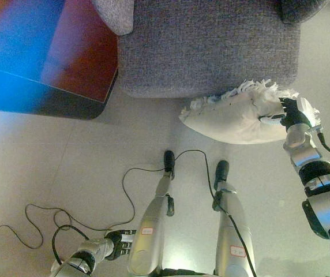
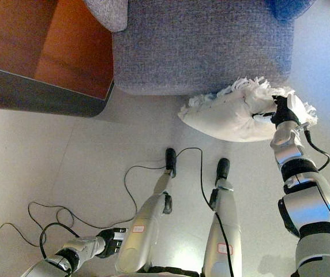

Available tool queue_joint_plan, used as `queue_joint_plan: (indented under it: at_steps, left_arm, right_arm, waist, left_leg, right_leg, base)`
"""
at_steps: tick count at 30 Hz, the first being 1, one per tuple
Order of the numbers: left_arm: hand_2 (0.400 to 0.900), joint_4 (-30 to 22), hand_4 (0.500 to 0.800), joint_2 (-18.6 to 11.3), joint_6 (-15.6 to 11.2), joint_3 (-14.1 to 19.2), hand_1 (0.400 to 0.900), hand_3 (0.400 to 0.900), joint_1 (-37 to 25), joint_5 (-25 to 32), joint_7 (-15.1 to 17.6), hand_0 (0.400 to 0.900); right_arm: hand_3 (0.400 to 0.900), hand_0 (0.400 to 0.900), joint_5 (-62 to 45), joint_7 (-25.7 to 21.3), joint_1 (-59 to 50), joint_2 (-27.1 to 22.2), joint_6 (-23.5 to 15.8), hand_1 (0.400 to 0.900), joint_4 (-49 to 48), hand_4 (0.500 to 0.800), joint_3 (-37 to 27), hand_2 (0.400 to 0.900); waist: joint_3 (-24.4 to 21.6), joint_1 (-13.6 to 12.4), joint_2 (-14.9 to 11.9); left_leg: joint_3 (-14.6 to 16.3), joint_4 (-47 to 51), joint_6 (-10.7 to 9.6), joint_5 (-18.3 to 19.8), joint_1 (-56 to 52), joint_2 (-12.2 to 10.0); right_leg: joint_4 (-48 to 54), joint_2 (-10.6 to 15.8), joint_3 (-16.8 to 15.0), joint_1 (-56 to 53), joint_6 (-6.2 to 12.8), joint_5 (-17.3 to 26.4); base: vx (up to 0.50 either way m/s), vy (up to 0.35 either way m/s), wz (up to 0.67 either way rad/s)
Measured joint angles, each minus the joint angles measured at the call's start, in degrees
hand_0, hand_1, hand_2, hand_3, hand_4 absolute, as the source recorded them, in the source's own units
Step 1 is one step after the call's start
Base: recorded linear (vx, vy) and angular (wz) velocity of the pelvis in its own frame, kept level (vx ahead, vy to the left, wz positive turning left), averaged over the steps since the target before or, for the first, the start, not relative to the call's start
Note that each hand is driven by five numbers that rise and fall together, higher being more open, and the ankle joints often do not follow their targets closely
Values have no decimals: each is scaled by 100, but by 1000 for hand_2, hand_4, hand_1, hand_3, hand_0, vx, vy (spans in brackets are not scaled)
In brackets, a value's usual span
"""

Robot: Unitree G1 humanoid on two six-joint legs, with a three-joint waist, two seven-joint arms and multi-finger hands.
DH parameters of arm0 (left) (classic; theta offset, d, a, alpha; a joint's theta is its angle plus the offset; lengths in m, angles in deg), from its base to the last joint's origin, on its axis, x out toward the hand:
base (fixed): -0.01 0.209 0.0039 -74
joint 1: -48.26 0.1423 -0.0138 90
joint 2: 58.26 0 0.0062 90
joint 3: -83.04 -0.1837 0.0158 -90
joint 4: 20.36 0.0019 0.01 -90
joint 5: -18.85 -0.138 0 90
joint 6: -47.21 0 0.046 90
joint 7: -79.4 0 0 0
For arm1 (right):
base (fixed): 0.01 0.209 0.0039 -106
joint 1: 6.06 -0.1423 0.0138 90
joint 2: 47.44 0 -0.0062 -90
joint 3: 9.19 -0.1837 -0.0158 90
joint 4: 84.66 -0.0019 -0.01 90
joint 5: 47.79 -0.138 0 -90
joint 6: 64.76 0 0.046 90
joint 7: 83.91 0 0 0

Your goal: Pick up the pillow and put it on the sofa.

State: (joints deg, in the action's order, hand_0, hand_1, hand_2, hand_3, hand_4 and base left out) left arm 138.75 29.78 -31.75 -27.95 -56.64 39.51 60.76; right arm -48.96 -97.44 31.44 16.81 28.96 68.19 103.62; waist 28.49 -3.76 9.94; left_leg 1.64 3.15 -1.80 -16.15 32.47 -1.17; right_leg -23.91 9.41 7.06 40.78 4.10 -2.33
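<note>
A grey, coarse-woven fabric sofa (image 1: pixel 205 46) fills the top of the view, with a reddish-brown wooden cabinet (image 2: pixel 49 46) at its left on the pale floor (image 1: pixel 67 167). The white fringed pillow (image 1: pixel 234 118) sits lifted at the sofa's front edge, its right end grasped by the right robot hand (image 1: pixel 289 112), fingers curled into the cloth. The left robot hand (image 2: pixel 112 239) hangs low at lower left, open and holding nothing.

Both head cams look steeply down; share sofa (image 1: pixel 211 46) front & floor (image 1: pixel 67 173).

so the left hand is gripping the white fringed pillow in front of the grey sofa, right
Not quite: the right hand grips the white fringed pillow in front of the grey sofa, as the left eye view shows. The left hand hangs low, holding nothing.
</note>
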Motion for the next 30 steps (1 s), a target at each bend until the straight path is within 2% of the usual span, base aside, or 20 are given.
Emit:
queue_joint_plan:
  at_steps: [6,14,20,24,28,30]
  left_arm:
    - [900,-43,800,15,-123,-6,900,900,0,22,0,900]
    - [900,-47,800,18,-126,-5,900,900,0,42,-7,900]
    - [900,-47,800,14,-124,-4,900,900,8,41,-9,900]
    - [900,-50,800,1,-118,7,900,900,55,36,-22,900]
    - [900,-57,800,-36,-91,98,900,900,131,-9,-90,900]
    - [900,-57,800,-39,-90,105,900,900,135,-12,-93,900]
  right_arm:
    - [400,400,-159,120,-35,-14,29,400,-9,500,4,400]
    - [400,400,-161,206,-34,-14,28,400,-17,500,4,400]
    - [400,400,-132,546,-17,-16,17,400,-11,500,23,400]
    - [400,400,22,812,88,-41,-147,400,-49,500,183,400]
    - [400,400,153,1255,283,-279,-251,400,-518,500,309,400]
    - [400,400,158,1274,285,-289,-257,400,-537,500,320,400]
  waist:
    - [8,-94,31]
    - [10,-113,27]
    - [17,-99,17]
    - [23,-95,0]
    - [17,-96,-72]
    - [15,-95,-81]
  left_leg:
    - [7,-8,-15,-20,62,-1]
    - [6,-6,23,-50,33,17]
    - [-12,11,25,-46,-220,10]
    - [-35,99,35,4,-548,-24]
    - [-73,139,49,56,-835,-69]
    - [-73,139,51,56,-847,-71]
  right_leg:
    - [-72,2,-25,105,-17,-9]
    - [-61,20,-2,56,-38,9]
    - [23,13,37,-251,-29,13]
    - [236,-21,90,-648,22,37]
    - [535,-82,145,-1071,38,101]
    - [548,-84,147,-1087,38,107]
  base:
    - [-13,16,-5]
    - [-5,10,-2]
    - [0,0,0]
    - [33,-14,0]
    - [37,-27,-2]
    - [0,0,0]
